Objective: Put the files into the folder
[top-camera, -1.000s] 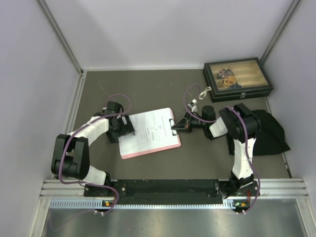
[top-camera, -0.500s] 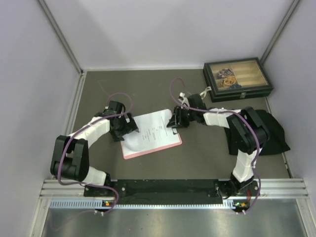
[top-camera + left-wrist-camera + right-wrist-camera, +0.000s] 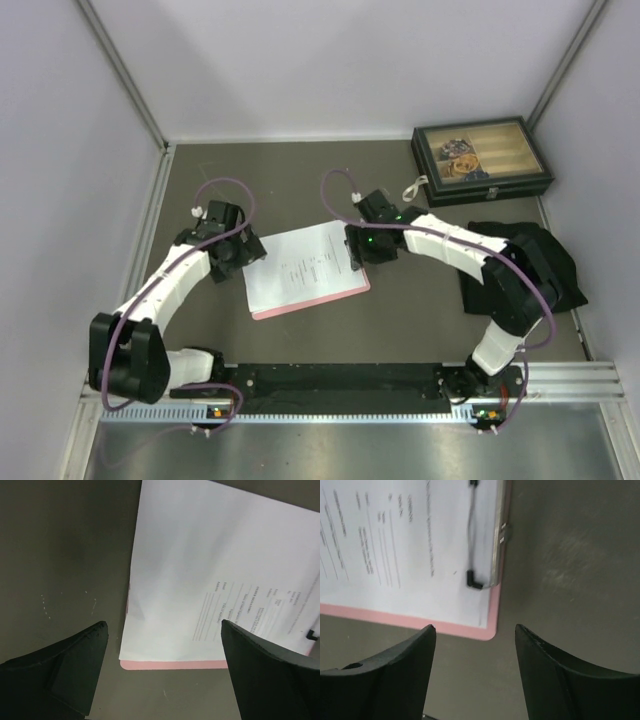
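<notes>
**Q:** How did the left pincer (image 3: 163,630) stand?
**A:** Open. Its two dark fingers were spread wide with nothing between them, above a corner of the folder (image 3: 175,664) at the end opposite the clip. They did not touch the worktop (image 3: 300,180).

**Q:** And the right pincer (image 3: 475,630)?
**A:** Likewise open and empty. Its fingers were set apart over the folder's other end, just beside the short edge bearing the metal clip (image 3: 496,545).

**Q:** Where was the folder?
**A:** Flat on the worktop near the middle, between the two pincers and slightly askew. A white sheet (image 3: 300,268) with sparse print lay on it and covered nearly all of it. Only a thin pink margin showed along the near long edge and at the corners. The clip's black-tipped silvery wire rested across the sheet's short edge. Whether a second sheet lay beneath could not be told.

**Q:** What else appeared?
**A:** A dark box (image 3: 480,160) with a glass lid stood at the far right. A black cloth (image 3: 545,265) lay by the right arm. Both were well apart from the folder.
</notes>
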Action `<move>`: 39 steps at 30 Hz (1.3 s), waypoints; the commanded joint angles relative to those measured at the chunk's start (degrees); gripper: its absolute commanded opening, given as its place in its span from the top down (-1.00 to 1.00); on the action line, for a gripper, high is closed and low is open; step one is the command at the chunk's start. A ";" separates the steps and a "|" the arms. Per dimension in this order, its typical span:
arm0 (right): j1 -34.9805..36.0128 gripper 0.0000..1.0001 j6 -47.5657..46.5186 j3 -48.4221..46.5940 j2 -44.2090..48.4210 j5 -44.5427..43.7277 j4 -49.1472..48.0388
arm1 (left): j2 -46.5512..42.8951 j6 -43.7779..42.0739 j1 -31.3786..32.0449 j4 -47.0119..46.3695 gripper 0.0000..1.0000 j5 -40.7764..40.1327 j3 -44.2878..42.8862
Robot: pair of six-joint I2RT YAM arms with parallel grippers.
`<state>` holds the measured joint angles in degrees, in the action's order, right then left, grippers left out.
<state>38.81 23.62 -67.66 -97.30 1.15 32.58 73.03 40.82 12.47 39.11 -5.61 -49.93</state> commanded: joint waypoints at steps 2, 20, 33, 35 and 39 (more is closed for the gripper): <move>11.36 -0.26 8.45 0.68 1.41 -11.51 6.10 | -5.01 0.75 0.10 -3.07 -0.97 4.71 0.01; 18.94 -0.15 18.39 1.21 -5.36 -16.09 0.21 | -5.01 -6.36 0.71 -3.25 -0.97 7.02 -0.69; 14.20 -0.19 13.40 -10.20 -16.25 -16.61 -4.19 | -4.13 -6.10 0.71 -2.73 -0.97 8.42 -2.27; 11.57 -0.19 11.55 -15.89 -19.94 -16.70 -4.89 | -4.30 -5.75 0.71 -2.11 -0.97 9.38 -2.36; 6.99 -0.22 3.73 -27.85 -26.35 -16.10 -6.74 | -5.70 -5.22 0.71 -1.23 -0.97 11.49 -2.01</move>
<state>50.39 34.87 -85.62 -118.15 -14.68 29.95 69.63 35.42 12.93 37.15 3.44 -49.95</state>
